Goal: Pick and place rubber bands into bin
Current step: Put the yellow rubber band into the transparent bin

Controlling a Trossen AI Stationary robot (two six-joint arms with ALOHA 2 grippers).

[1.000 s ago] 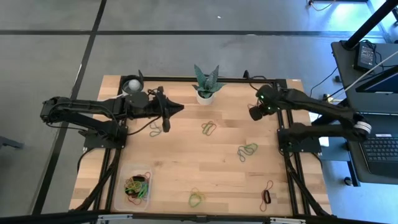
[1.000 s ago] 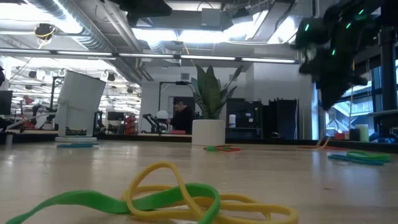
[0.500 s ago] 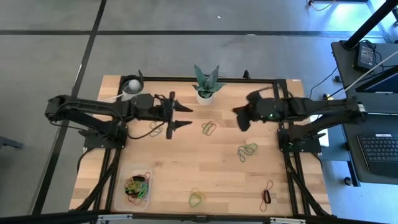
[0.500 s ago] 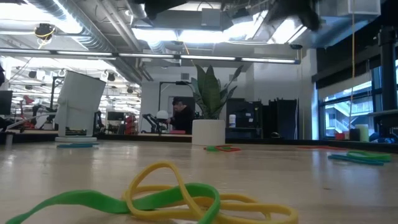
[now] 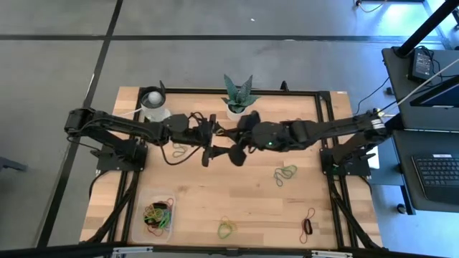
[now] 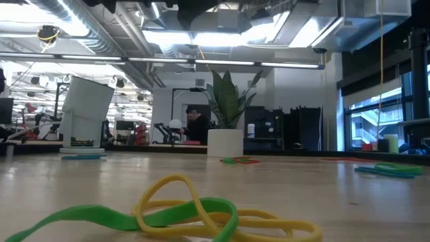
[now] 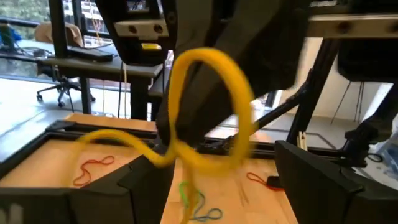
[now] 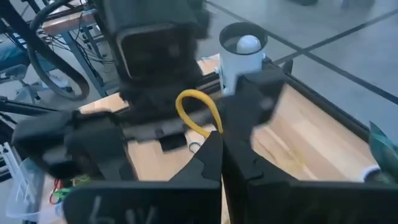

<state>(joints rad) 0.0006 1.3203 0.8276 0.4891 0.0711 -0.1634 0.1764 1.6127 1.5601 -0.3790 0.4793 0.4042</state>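
While both arms meet over the middle of the table, I read this as a pass in mid-air rather than a pick. Starting from the left, the white cup (image 5: 153, 104) stands at the far edge with a pale ball in it. The bin (image 5: 138, 209) sits well apart, at the near left corner. It is a clear, round-cornered tub and already holds a tangle of coloured rubber bands (image 5: 157, 215). One thin loop (image 5: 179, 150) lies flat on the wood just beside the left arm.

The left gripper (image 7: 217, 180) hangs at table centre with its fingers spread wide, one on each side of the yellow band (image 7: 244, 102). I see nothing pressing that band from the left side. It looks soft and springy, twisted into a loose figure of eight, and hangs clear of the wood.

The right gripper (image 8: 222, 140) faces it from the other side. Its fingers are pinched together on the yellow band, so I judge that this arm alone carries it.

Further right, a green loop (image 5: 285, 173) and a red-and-black one (image 5: 308, 222) lie on the bare planks, with a yellow-green knot (image 5: 226, 228) near the front edge. All three have yet to be collected. The bin is on the left arm's side, so the right arm has a long reach across to it.
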